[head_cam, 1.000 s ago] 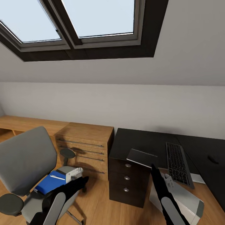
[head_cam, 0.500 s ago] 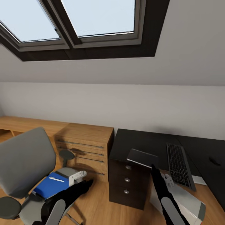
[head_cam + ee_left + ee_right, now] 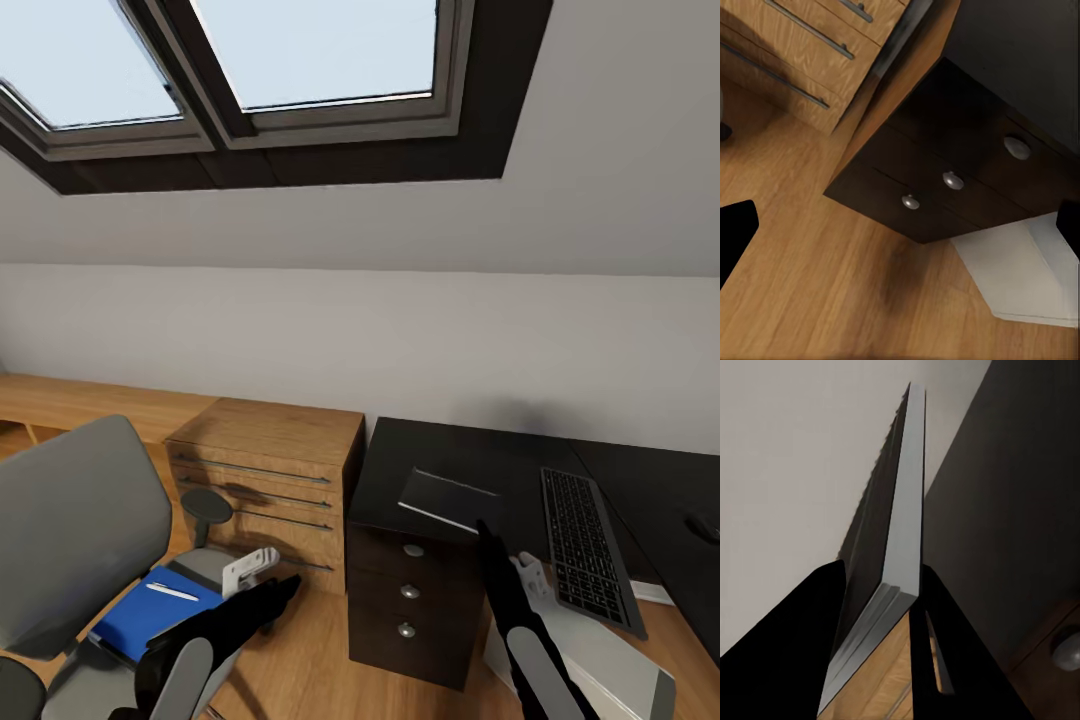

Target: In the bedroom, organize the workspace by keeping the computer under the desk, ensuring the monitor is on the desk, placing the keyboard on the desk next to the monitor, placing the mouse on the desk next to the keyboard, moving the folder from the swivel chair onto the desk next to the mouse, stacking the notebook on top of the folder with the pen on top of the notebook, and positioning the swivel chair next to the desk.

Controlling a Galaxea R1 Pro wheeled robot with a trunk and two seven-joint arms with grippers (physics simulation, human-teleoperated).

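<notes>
Two arms reach forward in the head view. Right jaws (image 3: 881, 607) clench the notebook (image 3: 447, 497) by its edge, over the counter (image 3: 470, 455) at 1 o'clock. Left jaws (image 3: 285, 585) are open and hold nothing. Folder (image 3: 150, 612) with pen (image 3: 172, 592) lies on the chair (image 3: 75, 525) at 10 o'clock. Keyboard (image 3: 588, 545) lies at 2 o'clock, computer (image 3: 615, 665) below it.
</notes>
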